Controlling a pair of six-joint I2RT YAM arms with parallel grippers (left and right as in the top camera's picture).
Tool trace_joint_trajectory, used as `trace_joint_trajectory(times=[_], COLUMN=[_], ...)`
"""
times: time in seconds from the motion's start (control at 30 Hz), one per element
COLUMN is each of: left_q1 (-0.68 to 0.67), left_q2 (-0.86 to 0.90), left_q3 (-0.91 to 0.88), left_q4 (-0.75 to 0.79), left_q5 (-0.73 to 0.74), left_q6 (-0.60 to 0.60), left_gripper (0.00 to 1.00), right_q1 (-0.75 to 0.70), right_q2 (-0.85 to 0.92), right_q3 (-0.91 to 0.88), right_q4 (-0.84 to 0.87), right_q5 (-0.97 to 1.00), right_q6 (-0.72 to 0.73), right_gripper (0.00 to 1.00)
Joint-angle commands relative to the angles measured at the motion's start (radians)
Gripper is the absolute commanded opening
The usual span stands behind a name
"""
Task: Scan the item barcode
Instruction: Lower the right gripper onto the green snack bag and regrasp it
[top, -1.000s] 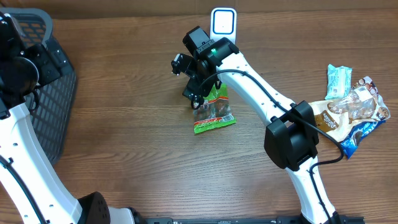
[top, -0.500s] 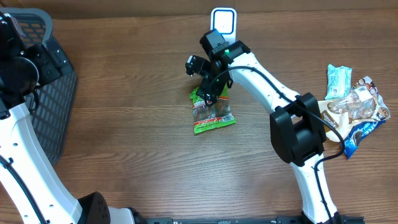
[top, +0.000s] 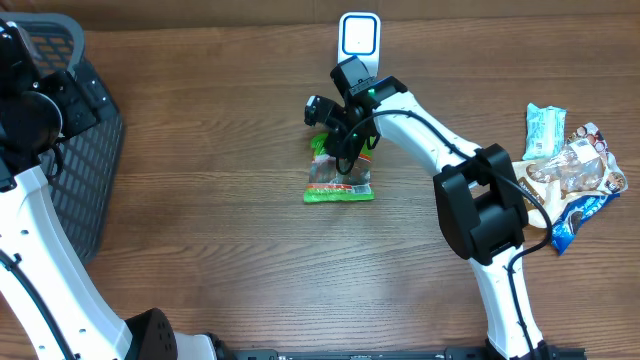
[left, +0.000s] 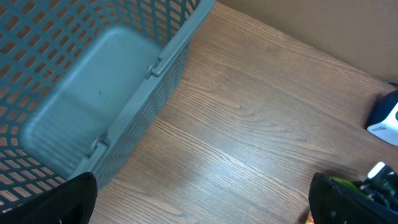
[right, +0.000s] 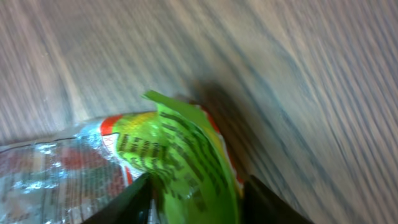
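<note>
The item, a green and clear snack packet (top: 340, 186), lies flat on the wooden table in front of the white scanner (top: 358, 35). My right gripper (top: 344, 150) points down onto the packet's far end. In the right wrist view the bunched green edge of the packet (right: 180, 155) fills the gap in my right gripper (right: 196, 199), and both dark fingers (right: 134, 199) press against it. No barcode is readable. My left gripper (left: 202, 199) hangs open over bare table beside the basket (left: 93, 93), with nothing between its fingers.
The grey mesh basket (top: 90, 150) stands at the table's left edge. A teal packet (top: 544, 130) and a brown and blue snack bag (top: 570, 180) lie at the right. The scanner's corner (left: 385, 118) shows at the right of the left wrist view.
My right gripper has moved right and down onto the packet's far end, and its jaws have closed in. The packet has turned slightly on the table. The left arm has not moved.
</note>
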Motion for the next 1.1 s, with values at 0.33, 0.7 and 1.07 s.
trace_joint_trajectory(times=[0.33, 0.7, 1.07], left_q1=[0.000, 0.000, 0.000], left_q2=[0.001, 0.001, 0.001], left_q3=[0.013, 0.013, 0.013], left_q4=[0.002, 0.002, 0.002], left_q5=[0.004, 0.004, 0.004], left_q6=[-0.003, -0.003, -0.003], left_gripper=[1.00, 1.00, 1.00], right_q1=[-0.117, -0.184, -0.145], right_q2=[-0.014, -0.014, -0.014], right_q3=[-0.011, -0.029, -0.161], right_q4=[-0.262, -0.321, -0.205], right_q5=[-0.034, -0.181, -0.359], right_q6=[1.062, 0.889, 0.762], right_gripper=[0.51, 0.98, 0.33])
